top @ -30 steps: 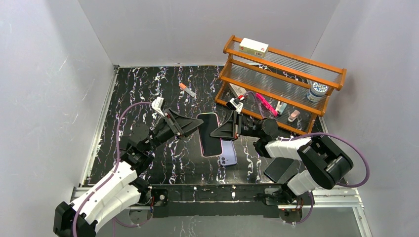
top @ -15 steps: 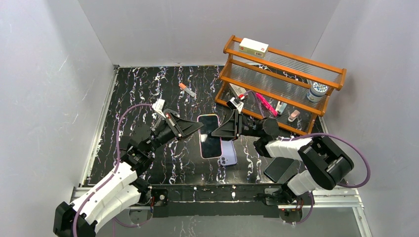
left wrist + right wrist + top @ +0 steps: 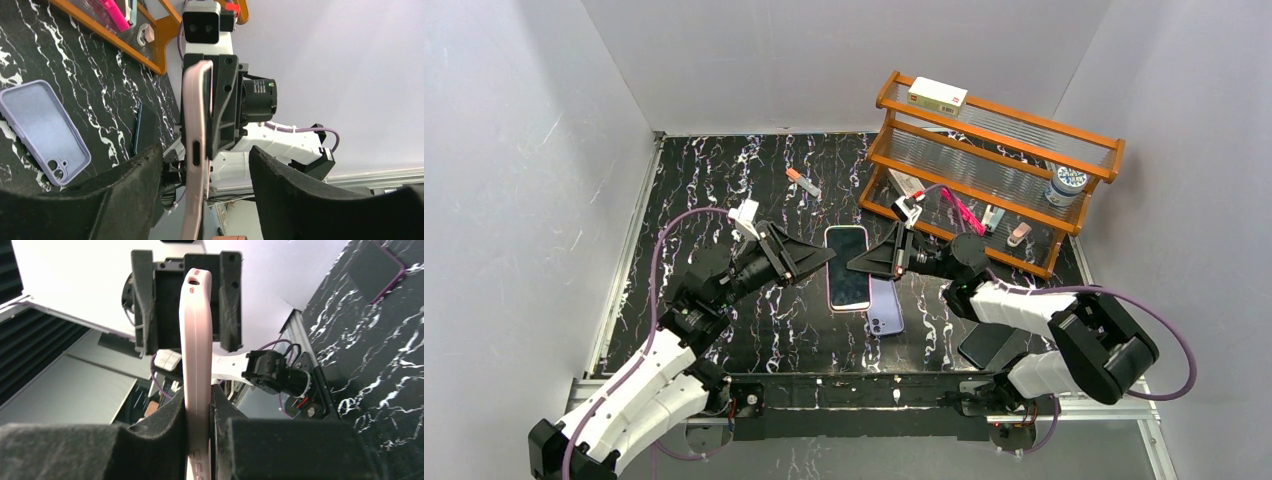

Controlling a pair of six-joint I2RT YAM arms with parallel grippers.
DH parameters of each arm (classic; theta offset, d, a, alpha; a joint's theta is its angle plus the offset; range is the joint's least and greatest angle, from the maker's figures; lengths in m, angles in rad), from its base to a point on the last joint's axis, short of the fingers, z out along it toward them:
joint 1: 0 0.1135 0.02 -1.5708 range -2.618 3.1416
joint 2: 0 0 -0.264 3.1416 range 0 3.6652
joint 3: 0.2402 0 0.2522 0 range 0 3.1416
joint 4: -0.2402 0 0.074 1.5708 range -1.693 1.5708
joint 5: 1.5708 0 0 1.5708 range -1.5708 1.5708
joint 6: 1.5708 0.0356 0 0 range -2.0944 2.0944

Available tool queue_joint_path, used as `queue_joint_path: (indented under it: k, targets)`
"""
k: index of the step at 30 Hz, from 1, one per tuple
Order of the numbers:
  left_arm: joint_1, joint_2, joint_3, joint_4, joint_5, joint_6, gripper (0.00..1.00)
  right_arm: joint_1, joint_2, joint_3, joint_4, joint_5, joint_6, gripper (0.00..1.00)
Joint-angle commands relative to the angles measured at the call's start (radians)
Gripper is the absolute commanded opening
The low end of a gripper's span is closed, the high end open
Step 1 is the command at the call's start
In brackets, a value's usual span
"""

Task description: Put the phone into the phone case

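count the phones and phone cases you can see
3: the pink phone held in the right fingers; the lilac case on the table, partly beneath it; a dark phone or case flat by the right arm's base. More could be hidden.

Plain grey walls [image 3: 824, 60] box in a black marbled table [image 3: 714, 170]; a wooden rack [image 3: 1006, 112] (orange-brown, slatted) stands at two o'clock.

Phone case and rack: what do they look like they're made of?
Phone case: probably soft silicone or rubber; matte lilac, no glare, rounded raised lip.
Rack: looks like varnished orange-brown wood rails, slightly glossy, with ribbed clear shelves, plastic or glass, cannot tell which.
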Motion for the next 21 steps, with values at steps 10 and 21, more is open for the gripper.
queue_joint_path:
  k: [10,21]
  targets:
    - [-0.001,-0.048,-0.062,-0.055,0.08,-0.007,0.57,-0.018,-0.085,0.069,-0.121,0.231,-0.107,0.13]
    - [-0.001,-0.042,-0.103,-0.05,0.085,-0.019,0.48,-0.02,-0.085,0.049,-0.163,0.244,-0.119,0.13]
